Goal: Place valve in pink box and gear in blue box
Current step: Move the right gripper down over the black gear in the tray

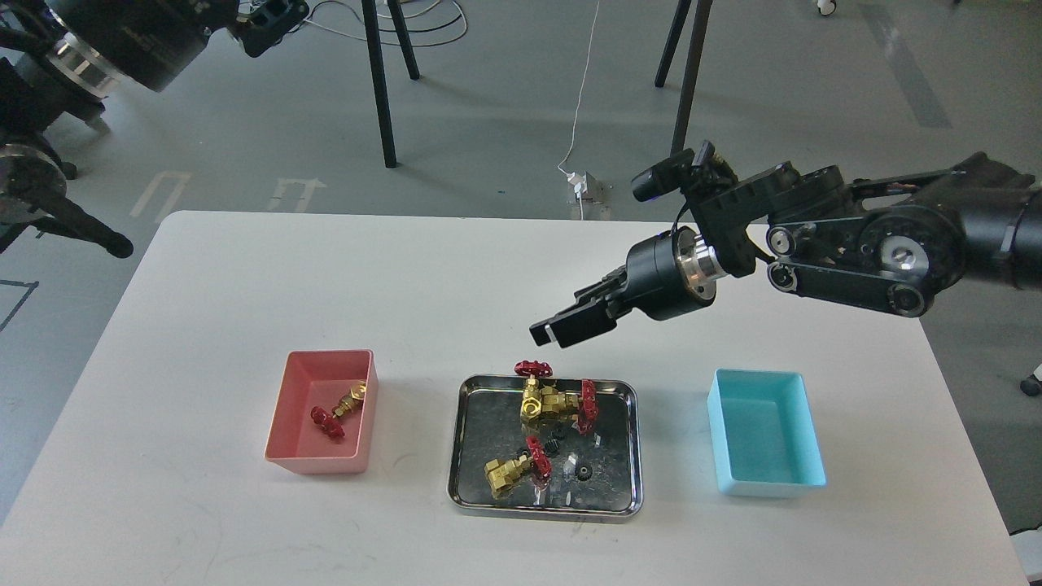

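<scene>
One brass valve (335,409) with a red handwheel lies inside the pink box (285,423). Three more valves (544,400) lie in the shiny steel tray (544,506), with small black gears (583,470) among them. The blue box (765,480) at the right is empty. My right gripper (562,332) is open and empty, hovering above the table just behind the tray's far edge, fingers pointing left and down. My left gripper (275,16) is raised high at the top left, far from the table; its fingers can't be told apart.
The white table (203,505) carries the pink box, the tray and the blue box in a row. Behind the table are stand legs (378,81), cables and a power strip (588,185) on the floor.
</scene>
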{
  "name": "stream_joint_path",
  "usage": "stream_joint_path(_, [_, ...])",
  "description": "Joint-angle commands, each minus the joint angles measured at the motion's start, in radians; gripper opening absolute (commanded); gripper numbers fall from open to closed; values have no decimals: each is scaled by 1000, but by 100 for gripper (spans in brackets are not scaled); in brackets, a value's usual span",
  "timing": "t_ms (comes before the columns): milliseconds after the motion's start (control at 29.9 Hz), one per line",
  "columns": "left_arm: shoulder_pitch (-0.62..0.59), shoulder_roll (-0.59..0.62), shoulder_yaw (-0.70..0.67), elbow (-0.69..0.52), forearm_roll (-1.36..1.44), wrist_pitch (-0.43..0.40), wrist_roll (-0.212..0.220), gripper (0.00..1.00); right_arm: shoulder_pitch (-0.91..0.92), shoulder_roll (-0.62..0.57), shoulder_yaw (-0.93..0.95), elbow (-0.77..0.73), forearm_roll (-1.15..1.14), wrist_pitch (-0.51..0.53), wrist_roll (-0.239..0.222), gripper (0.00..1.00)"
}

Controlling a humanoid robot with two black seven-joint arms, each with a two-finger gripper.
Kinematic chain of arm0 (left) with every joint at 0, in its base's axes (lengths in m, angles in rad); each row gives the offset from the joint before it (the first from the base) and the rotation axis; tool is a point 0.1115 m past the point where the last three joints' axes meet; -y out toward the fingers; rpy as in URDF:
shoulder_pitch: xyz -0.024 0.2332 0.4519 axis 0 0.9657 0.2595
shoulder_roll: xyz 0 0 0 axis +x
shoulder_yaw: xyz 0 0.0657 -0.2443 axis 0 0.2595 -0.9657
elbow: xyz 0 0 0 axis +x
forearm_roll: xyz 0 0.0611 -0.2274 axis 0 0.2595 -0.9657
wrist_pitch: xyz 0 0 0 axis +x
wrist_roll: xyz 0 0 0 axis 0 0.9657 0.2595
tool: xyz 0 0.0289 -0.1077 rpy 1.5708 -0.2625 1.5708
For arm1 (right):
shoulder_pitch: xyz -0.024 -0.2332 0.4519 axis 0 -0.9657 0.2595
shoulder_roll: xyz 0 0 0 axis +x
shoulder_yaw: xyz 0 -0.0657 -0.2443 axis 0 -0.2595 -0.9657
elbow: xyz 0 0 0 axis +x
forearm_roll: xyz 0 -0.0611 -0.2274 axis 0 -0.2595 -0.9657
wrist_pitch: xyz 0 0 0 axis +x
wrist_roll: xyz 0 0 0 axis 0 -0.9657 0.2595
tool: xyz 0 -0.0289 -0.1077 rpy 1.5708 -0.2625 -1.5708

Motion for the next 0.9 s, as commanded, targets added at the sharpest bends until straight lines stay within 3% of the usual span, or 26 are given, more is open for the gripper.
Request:
stream_joint_path(0, [43, -52, -3, 0, -12, 0, 0, 94, 47, 120, -123, 36, -70, 0, 0, 100])
stream_joint_path(201, [112, -95, -5, -1, -12, 11, 0, 94, 56, 286, -238, 3, -93, -4, 0, 94])
stream_joint_path(301, [129, -104, -5, -1, -12, 11, 0, 94, 39, 286, -275, -43, -96, -6, 0, 79])
stream_joint_path(401, [143, -111, -5, -3, -12, 11, 0, 94, 44, 286, -318, -53, -99, -6, 0, 70])
stream_joint_path(869, [157, -149, -5, -5, -11, 11, 0, 95, -10, 286, -343, -57, -88, -6, 0, 66])
